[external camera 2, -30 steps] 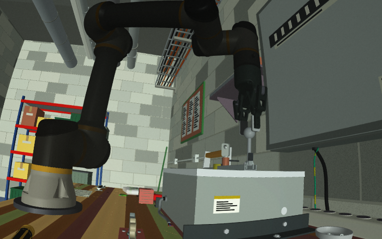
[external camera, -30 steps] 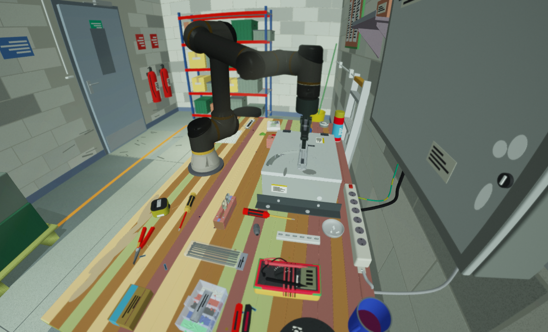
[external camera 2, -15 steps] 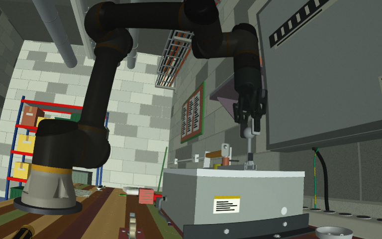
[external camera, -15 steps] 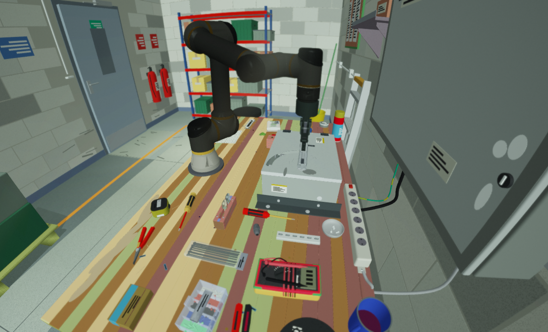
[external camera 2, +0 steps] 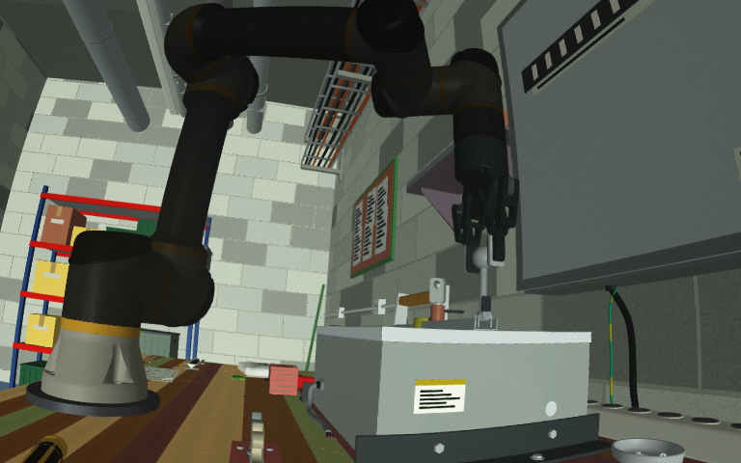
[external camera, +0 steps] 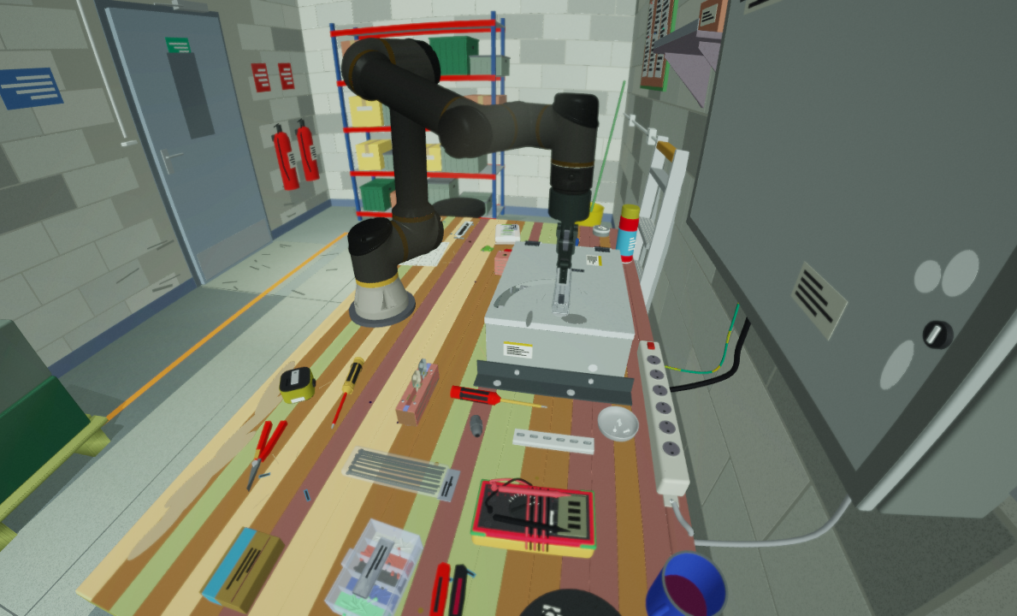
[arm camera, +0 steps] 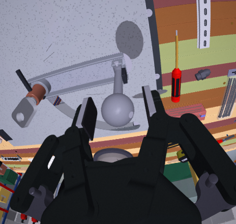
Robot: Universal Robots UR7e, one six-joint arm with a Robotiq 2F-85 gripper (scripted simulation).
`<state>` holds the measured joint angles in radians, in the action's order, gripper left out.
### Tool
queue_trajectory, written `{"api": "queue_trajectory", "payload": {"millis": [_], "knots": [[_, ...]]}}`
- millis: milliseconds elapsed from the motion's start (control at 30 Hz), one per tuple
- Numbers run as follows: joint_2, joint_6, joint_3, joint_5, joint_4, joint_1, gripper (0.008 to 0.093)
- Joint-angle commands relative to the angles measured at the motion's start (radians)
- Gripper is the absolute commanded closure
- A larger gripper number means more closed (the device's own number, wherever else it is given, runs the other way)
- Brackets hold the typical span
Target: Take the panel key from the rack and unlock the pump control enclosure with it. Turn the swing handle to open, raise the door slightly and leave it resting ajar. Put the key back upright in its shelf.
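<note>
The panel key, with a copper collar and a grey bow, stands in the lock on top of the grey enclosure's door, at one end of the swing handle bar. At the bar's other end a ball knob rises on a thin stem. My gripper hangs straight down over the knob, open, with a finger on either side of the ball and nothing held. The door lies flat and closed on the enclosure.
The big grey wall cabinet hangs close beside the arm's wrist. A white rack stands behind the enclosure against the wall. A red screwdriver, power strip, small bowl and other tools lie on the bench in front.
</note>
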<state>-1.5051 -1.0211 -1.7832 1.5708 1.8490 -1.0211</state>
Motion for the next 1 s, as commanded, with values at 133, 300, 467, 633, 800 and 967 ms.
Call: {"api": "queue_trajectory", "payload": {"millis": [133, 300, 467, 633, 800, 967], "knots": [[-0.001, 0.000, 0.000, 0.000, 0.000, 0.000, 0.0434], [-0.001, 0.000, 0.000, 0.000, 0.001, 0.000, 0.0479], [-0.001, 0.000, 0.000, 0.000, 0.001, 0.000, 0.0579], [-0.001, 0.000, 0.000, 0.000, 0.001, 0.000, 0.0679], [-0.001, 0.000, 0.000, 0.000, 0.001, 0.000, 0.0779], [-0.001, 0.000, 0.000, 0.000, 0.001, 0.000, 0.0879]]}}
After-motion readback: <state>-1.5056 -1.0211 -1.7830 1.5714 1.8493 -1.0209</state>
